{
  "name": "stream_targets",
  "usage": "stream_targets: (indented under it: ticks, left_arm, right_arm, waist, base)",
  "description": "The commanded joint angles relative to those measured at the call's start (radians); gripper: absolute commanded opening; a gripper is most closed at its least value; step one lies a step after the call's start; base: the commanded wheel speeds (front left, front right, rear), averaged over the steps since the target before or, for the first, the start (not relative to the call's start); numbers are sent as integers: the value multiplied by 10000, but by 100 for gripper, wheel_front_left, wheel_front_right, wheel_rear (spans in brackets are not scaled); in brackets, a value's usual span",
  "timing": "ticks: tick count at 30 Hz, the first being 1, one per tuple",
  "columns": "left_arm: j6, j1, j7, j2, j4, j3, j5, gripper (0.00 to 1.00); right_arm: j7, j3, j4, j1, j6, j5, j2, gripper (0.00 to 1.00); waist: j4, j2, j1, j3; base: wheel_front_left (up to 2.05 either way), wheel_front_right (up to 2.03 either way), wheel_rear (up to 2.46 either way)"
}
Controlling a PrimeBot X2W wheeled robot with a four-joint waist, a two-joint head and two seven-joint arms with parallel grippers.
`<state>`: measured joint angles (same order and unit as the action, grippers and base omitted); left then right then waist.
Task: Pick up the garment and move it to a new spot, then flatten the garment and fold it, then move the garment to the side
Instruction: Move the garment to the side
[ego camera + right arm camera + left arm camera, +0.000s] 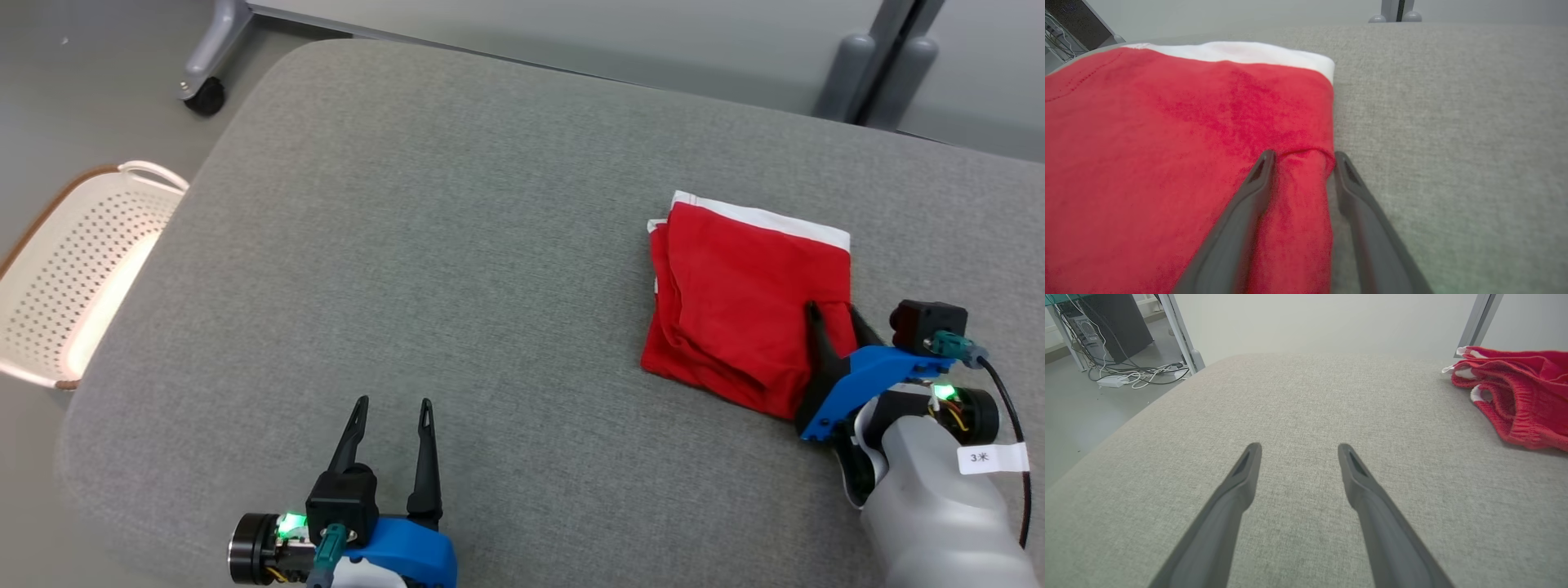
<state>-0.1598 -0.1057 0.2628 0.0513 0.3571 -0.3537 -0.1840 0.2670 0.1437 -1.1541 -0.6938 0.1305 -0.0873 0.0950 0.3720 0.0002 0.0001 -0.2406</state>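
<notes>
**Surface and room.** The work lies on a grey fabric-covered pad with rounded corners. Its weave is even, with no marks seen. Off its left edge, on the grey floor, stands a white perforated basket with a brown rim. Beyond the far left corner is a grey frame leg on a black caster. Two grey uprights stand behind the far edge. The left wrist view shows a dark computer tower and a tangle of cables on the floor past the pad.

**Garment.** The red garment lies folded on the right part of the pad, short of the far edge and well apart from the left edge. A white band shows along its far side. Layered folds face the left.

**Right arm.** The pale forearm enters from the lower right corner of the head view and carries a white tag. The right gripper is down at the garment's right edge. Its fingers stand apart, astride a raised ridge of red cloth that touches both. Whether they pinch it firmly cannot be told.

**Left arm.** The left gripper sits over bare pad near the front edge, well apart from the garment. Its fingers are spread wide with nothing between them.
</notes>
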Motion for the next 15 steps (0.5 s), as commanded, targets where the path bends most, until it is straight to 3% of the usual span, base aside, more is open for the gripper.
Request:
stream_targets:
  ticks: [1, 9, 15]
  left_arm:
    - [-64, -193, 24, -15, -54, 5, -39, 100]
    - [-2, -182, 24, -10, 43, 53, 84, 100]
    - [204, -203, 24, -14, 185, 148, 173, 100]
  right_arm:
    - [-49, -81, -77, 99, 2, 67, -91, 0]
    - [-23, -449, 1605, 676, 2, -453, -265, 0]
    - [-23, -1344, 2340, 1262, 2, -923, -409, 0]
  waist:
    - [-94, -2, -1, 16]
    - [-1371, -2, -1, 447]
    - [-3372, -2, -1, 945]
  base:
    - [0, 0, 0]
    - [0, 0, 0]
    - [0, 0, 0]
